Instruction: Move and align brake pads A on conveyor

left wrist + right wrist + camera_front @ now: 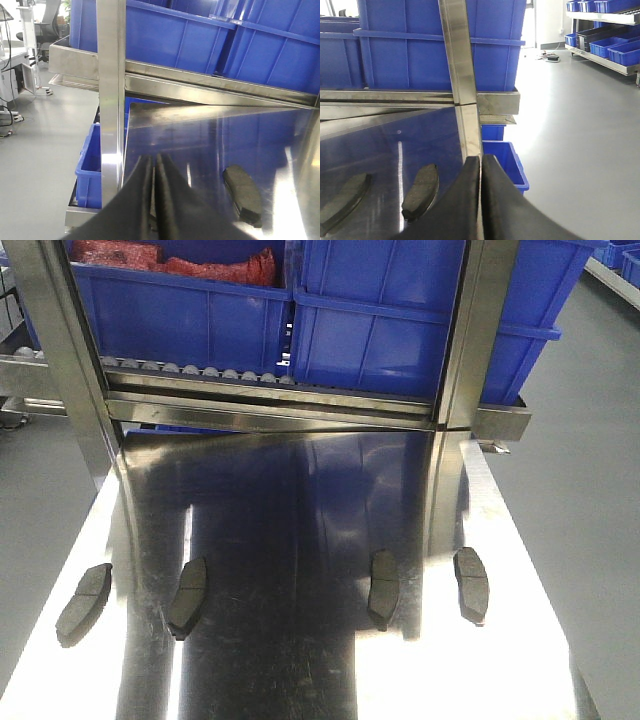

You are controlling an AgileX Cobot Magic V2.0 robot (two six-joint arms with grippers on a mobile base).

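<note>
**Four brake pads awaiting transfer.** Four brake pads A [383, 588] lay on the shiny steel tabletop [290, 660] in a loose row across it. Two sat toward the left edge and two toward the right, each splayed at its own angle, with the two pairs well apart. The conveyor appeared behind the table, but all four pads still lay on the tabletop, so they were judged not yet moved. Behind the table, blue bins [400, 320] sat on the conveyor.

The left gripper [153, 159] had its fingers drawn almost together, with only a thin slit between them and nothing held. One pad [242, 195] lay near, to the right of the tips. The right gripper [481, 160] was likewise closed and empty. Two pads lay to its left, the nearer pad [421, 192] close beside the fingers.

The step in hand appeared to be the approach to a first pad. To do it well, the fingers would need to part before descending. They should then straddle the pad across its short width (the long edges offer the better seat), centred over its middle so that the flat plate does not pivot. A nudged pad would probably slide on the polished steel, so both fingers should make contact at once.
</note>
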